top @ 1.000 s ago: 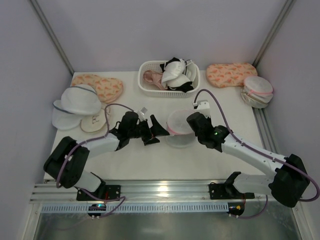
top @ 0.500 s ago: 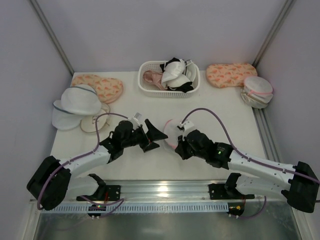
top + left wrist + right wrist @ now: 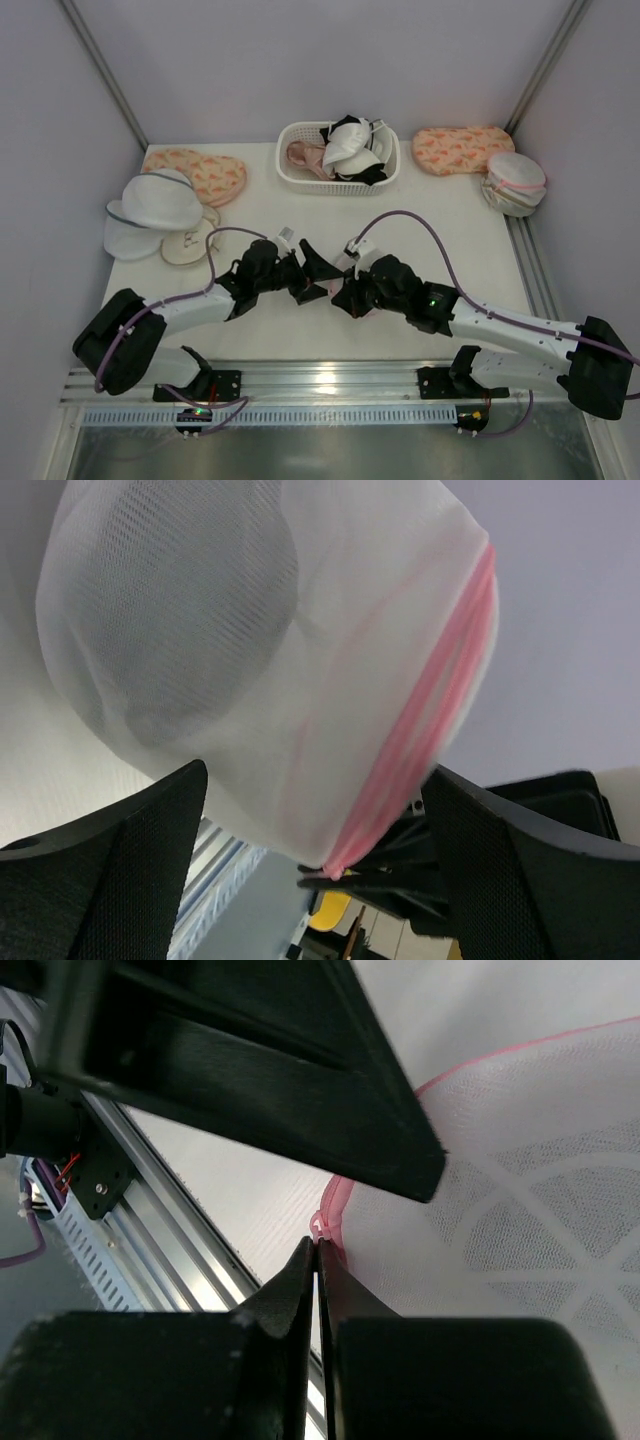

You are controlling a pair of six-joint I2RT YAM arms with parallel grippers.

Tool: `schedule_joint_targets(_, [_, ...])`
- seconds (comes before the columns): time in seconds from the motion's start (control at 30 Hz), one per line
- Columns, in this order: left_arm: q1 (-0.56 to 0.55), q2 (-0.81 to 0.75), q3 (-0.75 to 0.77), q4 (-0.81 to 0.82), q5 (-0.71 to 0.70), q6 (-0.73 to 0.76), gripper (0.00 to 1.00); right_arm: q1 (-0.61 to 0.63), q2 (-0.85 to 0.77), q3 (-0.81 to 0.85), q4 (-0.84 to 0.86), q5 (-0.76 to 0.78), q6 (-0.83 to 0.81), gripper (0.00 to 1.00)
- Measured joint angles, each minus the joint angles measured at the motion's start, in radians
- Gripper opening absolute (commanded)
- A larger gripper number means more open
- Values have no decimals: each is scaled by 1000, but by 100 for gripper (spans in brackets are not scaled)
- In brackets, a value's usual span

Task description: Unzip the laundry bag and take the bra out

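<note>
The laundry bag (image 3: 300,660) is white mesh with a pink zipper rim. It hangs tilted between my two grippers, mostly hidden under them in the top view (image 3: 336,284). My right gripper (image 3: 317,1245) is shut on the pink zipper pull (image 3: 319,1228) at the bag's edge; it also shows in the top view (image 3: 342,298). My left gripper (image 3: 312,780) is open, its fingers (image 3: 110,870) wide apart on either side of the bag. A dim grey rounded shape shows through the mesh; the bra itself cannot be made out.
A white basket (image 3: 300,178) of bras stands at the back centre. Peach patterned pouches lie at back left (image 3: 205,172) and back right (image 3: 462,148). White mesh domes with grey-blue rims (image 3: 155,205) are at left, another pink-rimmed mesh bag (image 3: 515,182) at right. The metal rail (image 3: 320,380) runs along the near edge.
My right gripper brought the bag toward the near edge and to the left. My left gripper barely moved; its open fingers now flank the bag.
</note>
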Motion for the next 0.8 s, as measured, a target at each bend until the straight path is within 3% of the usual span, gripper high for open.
schedule_joint_targets(0.07, [0,55,16,19,5,-3,78,3,1,0,3,-9,0,4])
schedule_joint_targets(0.1, [0,82,25,29,8,-5,64,3,1,0,4,-12,-1,4])
schedule_joint_targets(0.17, [0,130,40,56,20,-12,45,5,1,0,2,-12,-1,4])
schedule_joint_targets(0.2, [-1,153,49,71,26,-13,24,5,1,0,1,-12,-1,4])
schedule_joint_targets(0.3, [-2,197,58,116,42,-15,0,5,-3,0,-12,-10,-2,4])
schedule_joint_targets(0.8, [14,213,60,121,49,5,0,36,4,33,-230,39,7,4])
